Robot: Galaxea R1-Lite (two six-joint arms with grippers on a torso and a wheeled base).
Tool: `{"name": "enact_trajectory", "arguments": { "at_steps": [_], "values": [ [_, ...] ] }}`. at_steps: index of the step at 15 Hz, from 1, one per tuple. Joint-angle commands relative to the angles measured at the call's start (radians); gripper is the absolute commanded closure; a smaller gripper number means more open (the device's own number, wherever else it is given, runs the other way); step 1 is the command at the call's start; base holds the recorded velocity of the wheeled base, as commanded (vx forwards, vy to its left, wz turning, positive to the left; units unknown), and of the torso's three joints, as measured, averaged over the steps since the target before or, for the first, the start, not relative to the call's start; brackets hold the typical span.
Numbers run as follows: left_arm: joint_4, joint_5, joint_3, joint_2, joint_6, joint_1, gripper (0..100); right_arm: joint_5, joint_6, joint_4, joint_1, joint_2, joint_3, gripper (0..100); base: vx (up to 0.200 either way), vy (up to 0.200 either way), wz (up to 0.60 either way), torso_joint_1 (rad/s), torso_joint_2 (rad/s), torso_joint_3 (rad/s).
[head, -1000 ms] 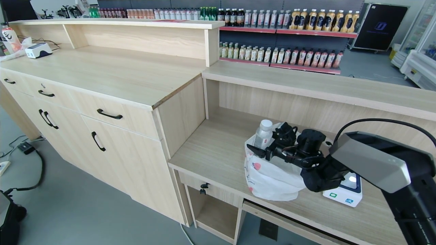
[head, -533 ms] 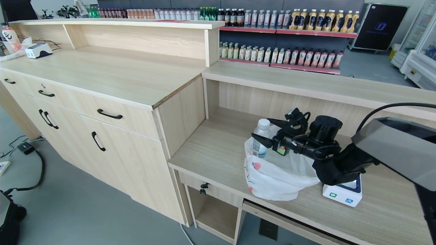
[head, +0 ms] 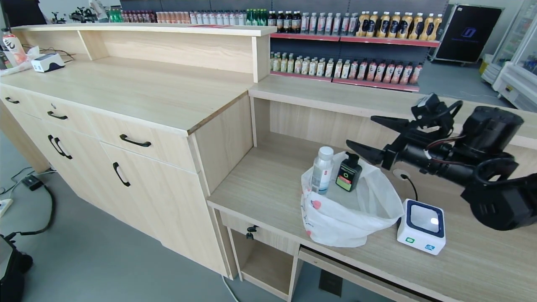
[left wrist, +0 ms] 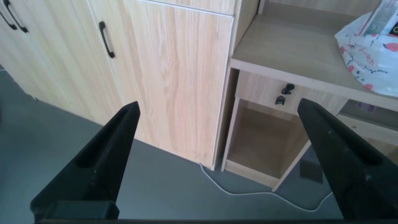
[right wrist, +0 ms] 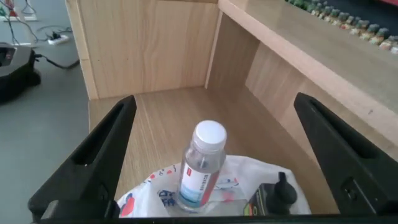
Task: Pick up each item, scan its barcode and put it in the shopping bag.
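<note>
The black two-fingered right gripper (head: 360, 132) hangs in the air at the end of the black right arm (head: 495, 201), which reaches in from the right. Its wrist is roughly level, its jaws spread wide and empty. The black left gripper (left wrist: 217, 109) angles downward, likewise wide apart and holding nothing.

Light wood table (head: 268, 184) beside a taller cabinet (head: 138, 167) with black handles (head: 134, 141). Grey floor (head: 84, 251), cables (head: 53, 209) on it. Behind, red-edged shelves (head: 348, 38) packed with drink bottles (head: 344, 68). Coolers (head: 514, 71) at far right.
</note>
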Motion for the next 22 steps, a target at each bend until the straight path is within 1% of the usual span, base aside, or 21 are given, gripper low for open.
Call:
{"name": "enact_trajectory", "arguments": {
  "at_steps": [1, 2, 4, 5, 7, 9, 10, 11, 12, 16, 17, 19, 22],
  "values": [
    [0.000, 0.000, 0.000, 0.000, 0.000, 0.000, 0, -0.024, -0.067, 0.091, -0.067, -0.249, 0.065, 0, 0.000, 0.000, -0.60, -0.002, 0.00, -0.002],
    [-0.001, 0.000, 0.000, 0.000, 0.000, 0.000, 0, -0.025, -0.075, 0.163, -0.095, -0.291, 0.050, 0, 0.000, 0.000, -0.60, 0.002, 0.00, 0.002],
    [-0.001, 0.000, 0.000, 0.000, 0.000, 0.000, 0, -0.038, -0.110, 0.381, -0.165, -0.368, -0.053, 0, 0.000, 0.000, -0.60, 0.000, 0.00, 0.007],
    [-0.001, 0.000, 0.000, 0.000, 0.000, 0.000, 0, -0.076, -0.118, 0.493, -0.202, -0.396, -0.105, 0, 0.000, 0.000, -0.60, 0.012, 0.01, -0.002],
    [-0.001, 0.000, 0.000, 0.000, 0.000, 0.000, 0, -0.240, -0.104, 0.737, -0.244, -0.408, -0.254, 0, 0.000, 0.000, -0.60, 0.005, 0.00, 0.009],
    [0.000, 0.000, 0.000, 0.000, 0.000, 0.000, 0, -0.340, -0.007, 0.950, -0.260, -0.368, -0.455, 0, 0.000, 0.000, -0.60, 0.002, 0.00, 0.002],
    [-0.001, 0.000, 0.000, 0.000, 0.000, 0.000, 0, -0.372, 0.005, 0.991, -0.264, -0.347, -0.505, 0, 0.000, 0.000, -0.60, -0.002, 0.00, 0.002],
    [-0.001, 0.000, 0.000, 0.000, 0.000, 0.000, 0, -0.473, 0.031, 1.071, -0.276, -0.276, -0.611, 0, 0.000, 0.000, -0.60, 0.002, 0.00, 0.002],
    [0.000, 0.000, 0.000, 0.000, 0.000, 0.000, 0, -0.490, 0.065, 1.103, -0.302, -0.225, -0.637, 0, 0.000, 0.000, 0.00, 0.000, 0.00, 0.000],
    [-0.001, 0.000, 0.000, 0.000, 0.000, 0.000, 0, -0.490, 0.065, 1.136, -0.426, -0.130, -0.611, 0, 0.000, 0.000, 0.00, 0.054, -0.12, -0.079],
    [-0.001, 0.000, 0.000, 0.000, 0.000, 0.000, 0, -0.490, 0.063, 1.195, -0.458, -0.107, -0.610, 0, 0.000, 0.000, 0.00, 0.000, 0.00, 0.000],
    [0.000, 0.000, 0.000, 0.000, 0.000, 0.000, 0, -0.485, 0.050, 1.275, -0.491, -0.100, -0.578, 0, 0.000, 0.000, 0.00, 0.000, 0.00, 0.000],
    [0.000, 0.000, 0.000, 0.000, 0.000, 0.000, 0, -0.487, 0.028, 1.272, -0.529, -0.107, -0.513, 0, 0.000, 0.000, 0.00, 0.000, 0.00, 0.000]
  ]
}}
